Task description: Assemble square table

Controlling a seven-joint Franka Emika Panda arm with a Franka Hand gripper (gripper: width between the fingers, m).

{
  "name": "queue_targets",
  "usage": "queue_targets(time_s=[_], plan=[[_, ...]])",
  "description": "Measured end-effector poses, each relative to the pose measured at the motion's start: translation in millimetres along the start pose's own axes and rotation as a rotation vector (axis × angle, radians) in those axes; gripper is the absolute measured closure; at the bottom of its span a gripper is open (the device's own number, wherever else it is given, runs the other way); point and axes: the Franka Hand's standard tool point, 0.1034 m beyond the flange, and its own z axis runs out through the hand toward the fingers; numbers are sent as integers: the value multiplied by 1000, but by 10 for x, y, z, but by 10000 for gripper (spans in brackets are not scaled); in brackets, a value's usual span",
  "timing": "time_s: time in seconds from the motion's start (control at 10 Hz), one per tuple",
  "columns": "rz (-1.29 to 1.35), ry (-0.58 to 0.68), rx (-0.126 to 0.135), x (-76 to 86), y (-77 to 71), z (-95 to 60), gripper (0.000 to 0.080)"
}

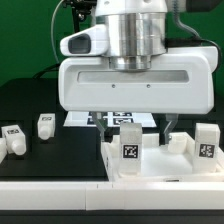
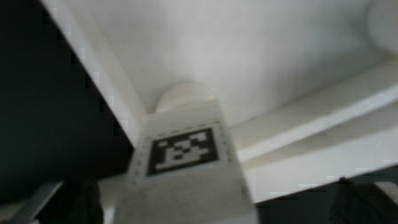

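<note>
The square table [image 1: 165, 172] looks like light, stiff, smooth plastic; the claw [image 2: 205, 200], spread wide, straddles its upright leg [image 2: 183, 150], best pinched across flat sides.

One white square tabletop [image 1: 160, 172]. Four short white tagged legs, going by the exterior view: far-left leg [image 1: 13, 140], second leg [image 1: 45, 124], middle leg [image 1: 131, 150], far-right leg [image 1: 207, 143]. One marker board [image 1: 110, 118]. One long white bar [image 1: 50, 190] in front.

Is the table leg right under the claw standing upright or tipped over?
Upright: the leg stands on end on the tabletop, taller than wide, tag facing the exterior view.
</note>
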Motion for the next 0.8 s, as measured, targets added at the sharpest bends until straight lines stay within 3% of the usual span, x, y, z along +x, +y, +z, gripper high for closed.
queue_targets(time_s=[0.2, 0.4, 0.5, 0.6, 0.8], plan=[[51, 1, -2, -8, 14, 8, 151], [187, 2, -1, -1, 38, 15, 412], [271, 14, 6, 31, 102, 16, 412], [375, 30, 5, 32, 90, 21, 514], [600, 30, 4, 25, 83, 24, 514]])
